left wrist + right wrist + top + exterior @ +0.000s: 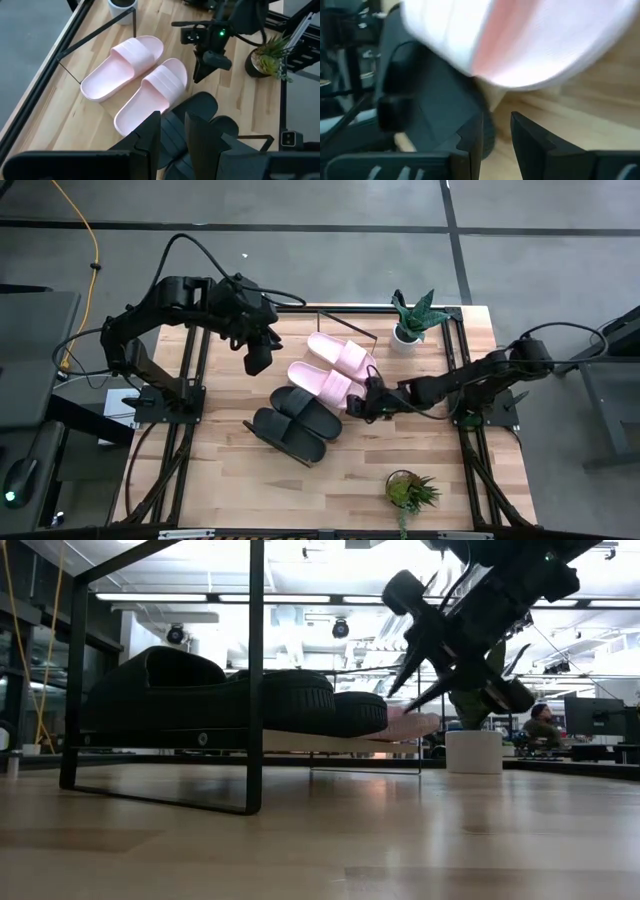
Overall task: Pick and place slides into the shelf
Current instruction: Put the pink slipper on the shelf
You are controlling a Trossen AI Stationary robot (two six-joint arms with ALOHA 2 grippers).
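Four slides lie side by side on the shelf (330, 743), a low board on a black wire frame (350, 325). The two pale pink slides (338, 355) (325, 381) are toward the far side and the two black slides (306, 411) (288, 434) toward the near side. All rest on their soles. My right gripper (360, 402) is low beside the toe of the nearer pink slide (535, 40), open by a narrow gap with nothing between its fingers. My left gripper (173, 131) hovers high to the left of the pink slides, also narrowly open and empty.
A white-potted plant (408, 330) stands at the table's far right, just beyond the pink slides. A second plant (405, 490) sits near the near edge on the right. Bare tabletop (230, 480) lies near and left of the shelf.
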